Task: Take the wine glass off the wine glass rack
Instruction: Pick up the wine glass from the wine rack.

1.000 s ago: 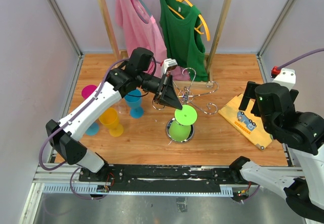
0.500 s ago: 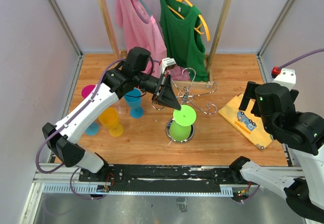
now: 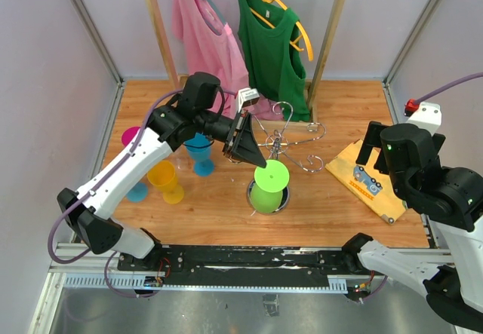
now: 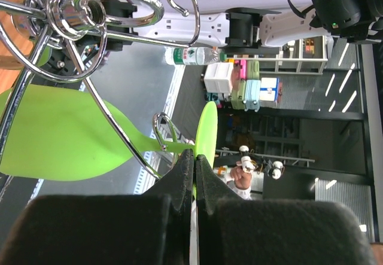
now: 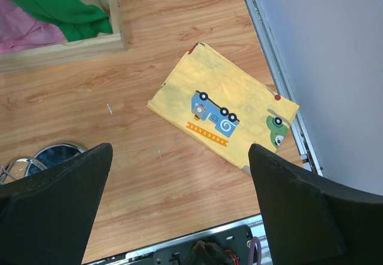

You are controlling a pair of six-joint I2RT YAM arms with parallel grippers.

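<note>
- Left arm (image 3: 128, 164): white shells between black joints, with a grey-purple cable (image 3: 51, 236) looped alongside.
- Left hand (image 3: 263, 162): black, tapering to a wedge, with matte fingers (image 4: 108, 229).
- Right arm (image 3: 423, 172): bulky black housings, small green light (image 3: 389, 146), white links, red plug (image 3: 410, 108).
- Right hand (image 5: 179, 154): fingers (image 5: 54, 211) are broad black wedges.

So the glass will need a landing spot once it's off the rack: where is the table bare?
Bare wood lies between the rack and the yellow cloth, and along the near edge. The left side is crowded with cups; the back holds the clothes rail.
</note>
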